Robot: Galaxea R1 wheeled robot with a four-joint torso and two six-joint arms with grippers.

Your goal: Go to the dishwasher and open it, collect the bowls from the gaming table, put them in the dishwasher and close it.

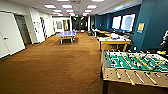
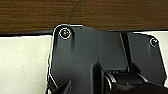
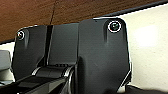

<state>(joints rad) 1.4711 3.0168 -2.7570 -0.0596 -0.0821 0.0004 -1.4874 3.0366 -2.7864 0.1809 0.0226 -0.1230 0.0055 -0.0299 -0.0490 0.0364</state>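
Head view: the gaming table with its yellow edge sits at about two o'clock, beyond the foosball table at four o'clock, brown carpet stretching ahead. Whether either pincer is apart or together, I cannot tell.

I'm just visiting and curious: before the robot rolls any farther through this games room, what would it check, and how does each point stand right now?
1. Carpet straight ahead free of obstacles: ok.
2. Foosball table close on the right, room to pass: ok, but tight.
3. Gaming table with the yellow edge in sight beyond it: ok.
4. Green bowls located on that table: cannot tell, too far off.
5. Person at the right edge kept clear of the path: ok.
6. Dishwasher already open: cannot tell.
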